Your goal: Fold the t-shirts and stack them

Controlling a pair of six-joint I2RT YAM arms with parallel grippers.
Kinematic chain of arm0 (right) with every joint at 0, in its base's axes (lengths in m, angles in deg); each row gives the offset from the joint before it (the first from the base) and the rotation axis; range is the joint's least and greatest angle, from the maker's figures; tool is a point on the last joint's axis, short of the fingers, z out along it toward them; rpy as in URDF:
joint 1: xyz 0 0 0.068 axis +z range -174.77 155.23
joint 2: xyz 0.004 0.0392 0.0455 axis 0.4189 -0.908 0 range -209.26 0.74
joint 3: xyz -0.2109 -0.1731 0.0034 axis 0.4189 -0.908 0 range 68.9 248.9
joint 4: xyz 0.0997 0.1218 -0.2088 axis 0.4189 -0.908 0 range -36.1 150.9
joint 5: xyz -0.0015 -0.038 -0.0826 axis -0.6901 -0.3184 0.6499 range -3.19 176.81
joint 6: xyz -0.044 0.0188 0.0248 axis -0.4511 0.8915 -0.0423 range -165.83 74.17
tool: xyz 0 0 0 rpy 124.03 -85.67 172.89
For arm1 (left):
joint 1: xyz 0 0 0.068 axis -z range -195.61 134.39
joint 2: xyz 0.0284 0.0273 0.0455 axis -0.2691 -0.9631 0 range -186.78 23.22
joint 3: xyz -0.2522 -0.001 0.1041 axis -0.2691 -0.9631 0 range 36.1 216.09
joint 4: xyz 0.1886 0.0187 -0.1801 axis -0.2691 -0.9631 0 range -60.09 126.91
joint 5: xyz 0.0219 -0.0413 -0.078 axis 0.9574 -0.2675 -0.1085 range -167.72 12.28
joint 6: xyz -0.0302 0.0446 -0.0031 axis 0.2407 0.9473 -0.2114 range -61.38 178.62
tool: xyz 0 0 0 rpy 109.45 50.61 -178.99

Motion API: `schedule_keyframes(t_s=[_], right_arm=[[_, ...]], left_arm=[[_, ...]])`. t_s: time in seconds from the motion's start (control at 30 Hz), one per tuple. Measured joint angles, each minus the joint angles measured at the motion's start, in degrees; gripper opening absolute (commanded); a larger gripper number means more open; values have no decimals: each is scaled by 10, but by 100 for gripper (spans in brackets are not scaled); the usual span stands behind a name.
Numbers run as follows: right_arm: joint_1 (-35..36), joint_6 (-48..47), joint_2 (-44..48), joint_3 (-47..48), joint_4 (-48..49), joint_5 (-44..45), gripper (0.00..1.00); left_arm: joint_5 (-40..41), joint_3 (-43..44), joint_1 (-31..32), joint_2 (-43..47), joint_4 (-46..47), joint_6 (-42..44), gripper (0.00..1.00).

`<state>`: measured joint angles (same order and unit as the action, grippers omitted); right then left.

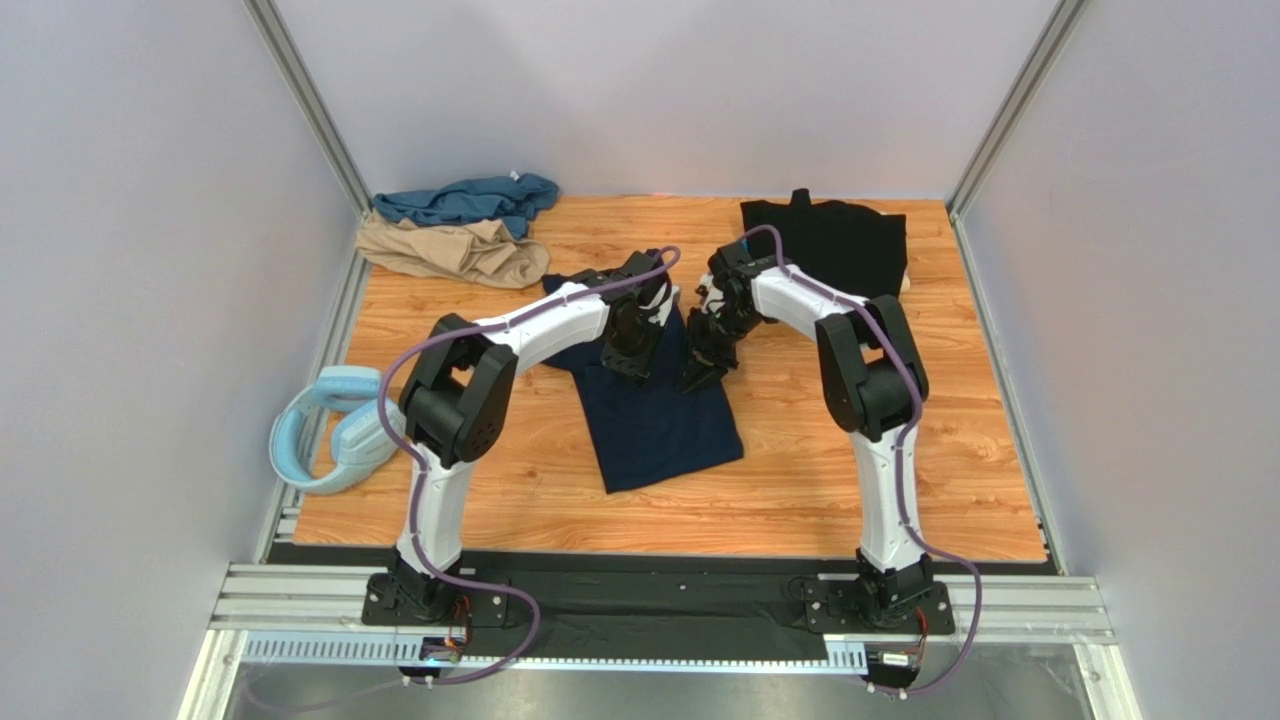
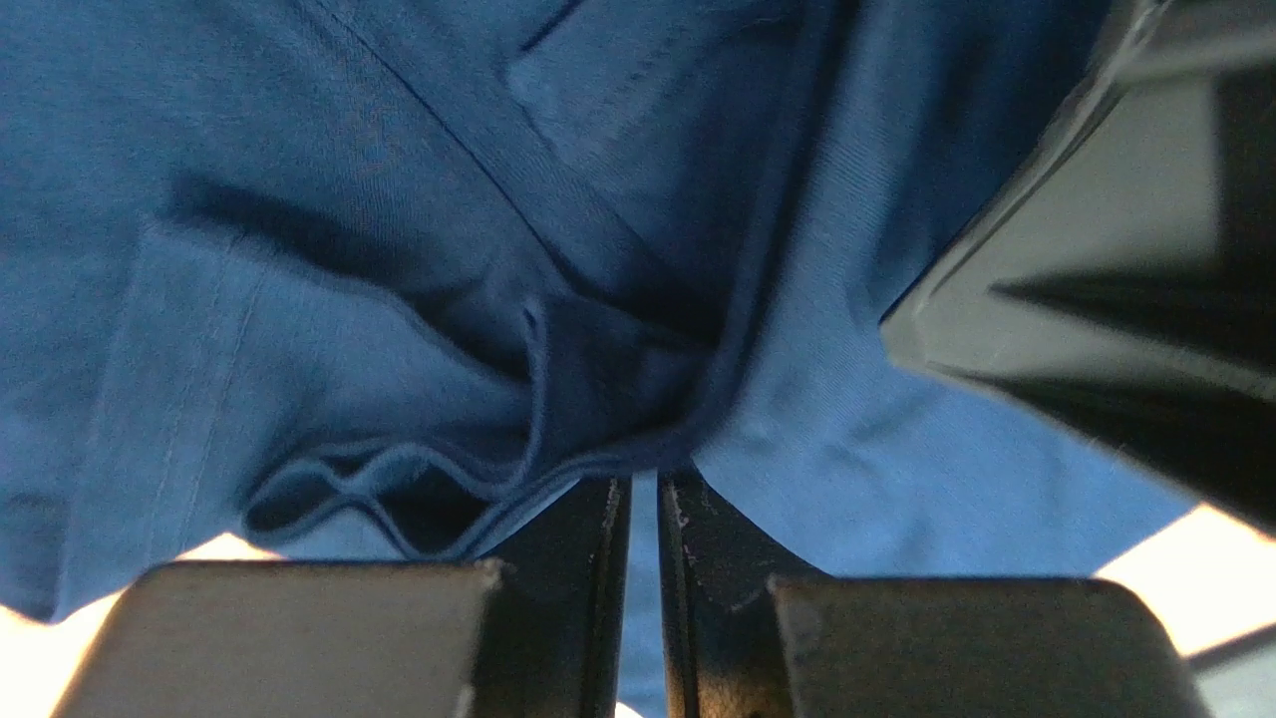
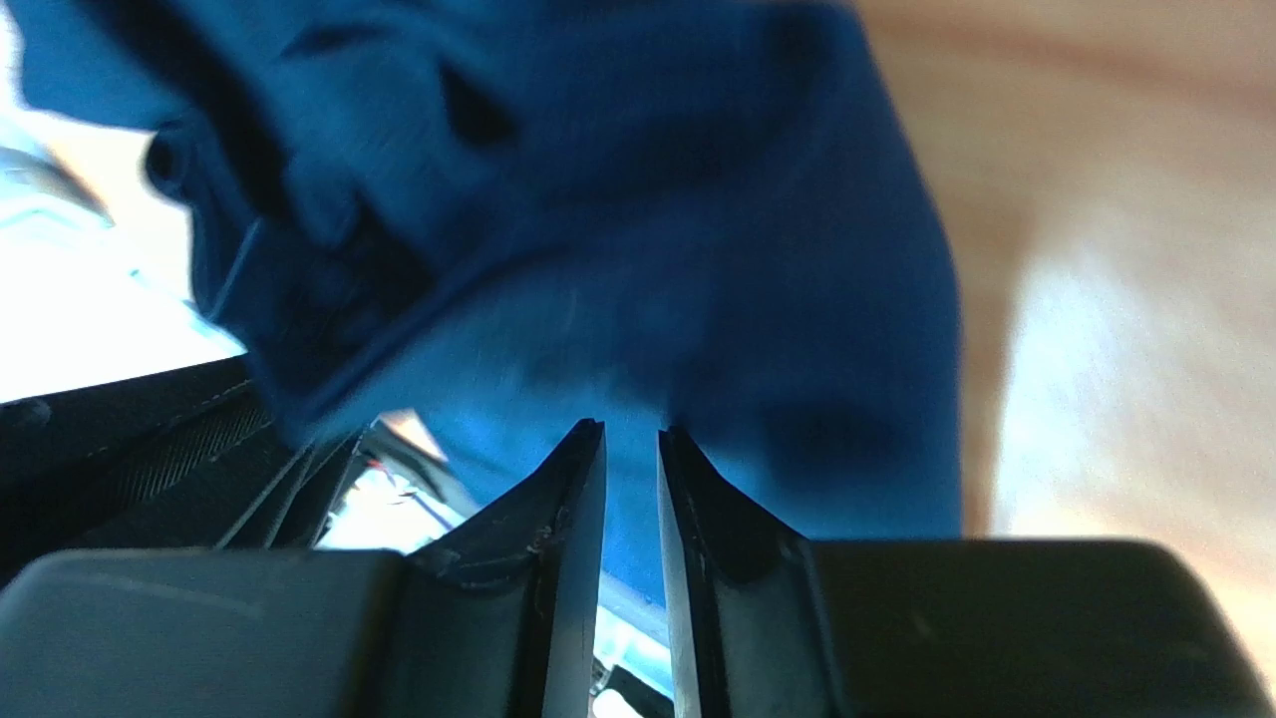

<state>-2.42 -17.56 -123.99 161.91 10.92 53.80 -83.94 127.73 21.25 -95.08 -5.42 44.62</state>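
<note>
A dark navy t-shirt (image 1: 661, 420) lies in the middle of the wooden table, its far end bunched up between both grippers. My left gripper (image 1: 631, 354) is shut on a fold of that navy cloth (image 2: 450, 299), which fills the left wrist view above the jaws (image 2: 644, 482). Just to its right, my right gripper (image 1: 703, 369) is part open at the navy cloth (image 3: 629, 240), the fabric hanging over its fingertips (image 3: 631, 434). A black t-shirt (image 1: 834, 240) lies folded at the back right. The teal t-shirt (image 1: 466, 198) and the tan t-shirt (image 1: 451, 249) lie crumpled at the back left.
A pair of pale blue headphones rests at the table's left edge. Grey walls and metal frame posts close in the back and sides. A black rail (image 1: 661, 600) carrying the arm bases runs along the near edge.
</note>
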Motion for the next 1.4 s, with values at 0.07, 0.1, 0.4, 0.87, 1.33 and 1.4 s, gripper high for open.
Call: schedule_keyframes(t_s=[0.07,0.1,0.4,0.87,1.33,1.4], right_arm=[[7,-8,-22,12,-2,2,24],[9,-10,-30,15,-4,1,24],[15,-26,-35,12,-12,-14,25],[50,-22,-11,11,-16,-26,41],[52,-29,180,-128,-18,88,43],[50,-34,180,-163,-26,103,45]], left_arm=[[11,-1,0,-15,4,-4,16],[18,-2,0,-22,5,-7,15],[43,-68,-2,16,35,-43,15],[96,-106,-28,80,-8,-52,26],[54,-231,-35,179,-2,-79,41],[39,-271,-39,212,-5,-95,56]])
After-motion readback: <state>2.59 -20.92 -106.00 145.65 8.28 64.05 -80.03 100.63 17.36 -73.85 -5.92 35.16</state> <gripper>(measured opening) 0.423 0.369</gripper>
